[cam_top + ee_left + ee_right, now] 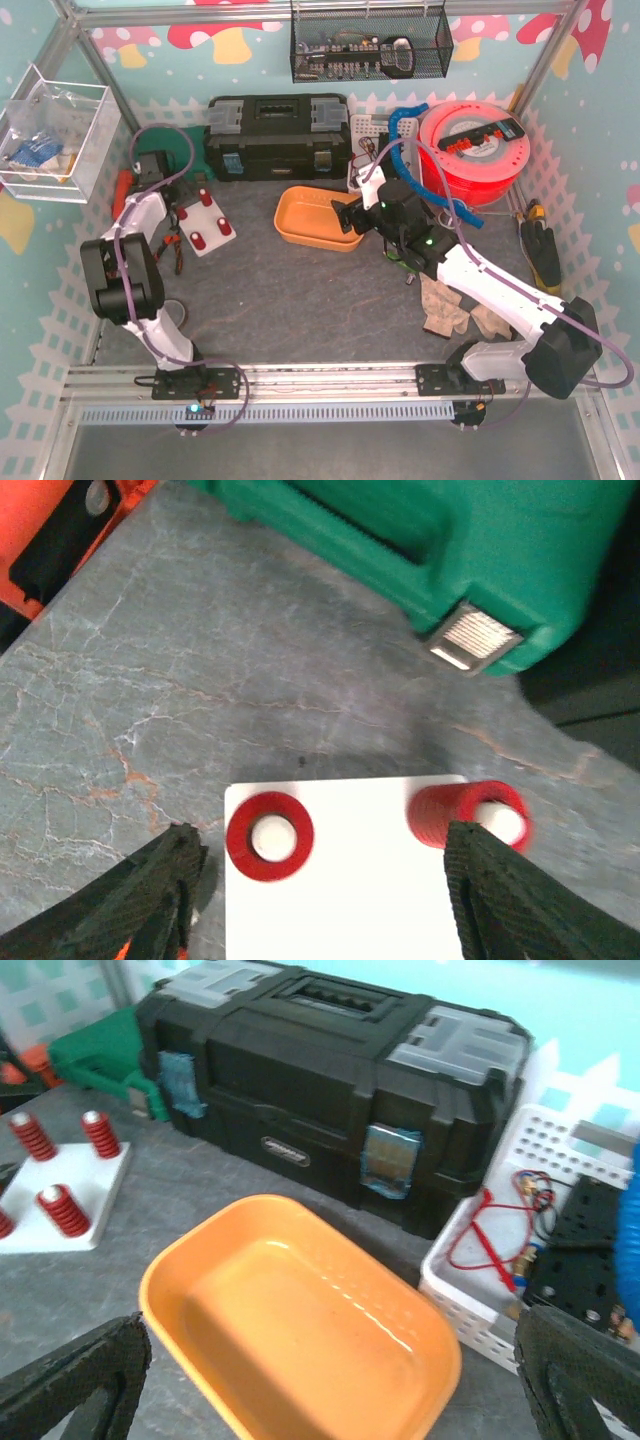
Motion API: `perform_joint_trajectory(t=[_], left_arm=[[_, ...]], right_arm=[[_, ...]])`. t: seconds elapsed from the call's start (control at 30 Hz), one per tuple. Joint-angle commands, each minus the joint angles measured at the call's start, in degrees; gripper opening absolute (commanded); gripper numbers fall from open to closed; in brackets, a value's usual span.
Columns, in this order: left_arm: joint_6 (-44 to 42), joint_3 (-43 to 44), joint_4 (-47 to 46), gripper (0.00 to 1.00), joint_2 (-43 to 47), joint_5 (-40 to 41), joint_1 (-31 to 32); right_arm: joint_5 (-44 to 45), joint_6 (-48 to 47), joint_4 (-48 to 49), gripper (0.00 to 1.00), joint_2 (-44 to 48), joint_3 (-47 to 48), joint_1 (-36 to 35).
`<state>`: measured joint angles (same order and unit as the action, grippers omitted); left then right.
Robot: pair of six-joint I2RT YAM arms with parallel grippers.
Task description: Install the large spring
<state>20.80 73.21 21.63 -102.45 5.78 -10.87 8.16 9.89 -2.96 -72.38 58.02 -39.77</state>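
white plate (340, 880): near part chopped by the bottom edge | red spring (465, 815) on its right peg: kinda blurry, foot tucked behind a finger (520, 900) | green case (450, 550) beyond the plate: runs off the top | another spring (4, 1223) at the plate's left: fully in view

A: Springs, count?
B: Four red springs (62, 1210); one white base plate (100, 1185).
A: Containers?
B: One orange tray (300, 1340), one black toolbox (300, 1090), one green case (480, 550), one white perforated basket (560, 1150). Also one red filament spool (470, 150).
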Motion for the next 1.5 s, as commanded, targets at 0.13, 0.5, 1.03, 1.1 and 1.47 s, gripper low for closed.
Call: perform_joint_trajectory(t=[0.13, 0.5, 1.03, 1.1, 1.47], left_arm=[[3.2, -5.8, -0.6, 0.85, 15.6, -8.2, 0.2], [-3.2, -15.8, -6.1, 0.99, 29.7, -15.0, 4.1], [-19.2, -43.5, -42.7, 0.99, 39.9, -8.5, 10.7], [-18.4, -46.2, -47.6, 0.99, 39.4, -6.0, 10.2], [-15.2, -52.1, -70.4, 0.99, 22.7, -16.2, 8.2]], right_arm=[[14.3, 2.7, 5.2, 0.98, 1.8, -1.5, 0.3], [23.4, -1.9, 10.1, 0.99, 2.0, -12.1, 10.7], [5.8, -4.5, 36.5, 0.98, -4.6, -25.0, 27.5], [4.8, -5.0, 38.4, 0.99, -5.6, -26.4, 28.5], [-5.3, -8.8, 52.3, 0.99, -6.5, -37.1, 36.2]])
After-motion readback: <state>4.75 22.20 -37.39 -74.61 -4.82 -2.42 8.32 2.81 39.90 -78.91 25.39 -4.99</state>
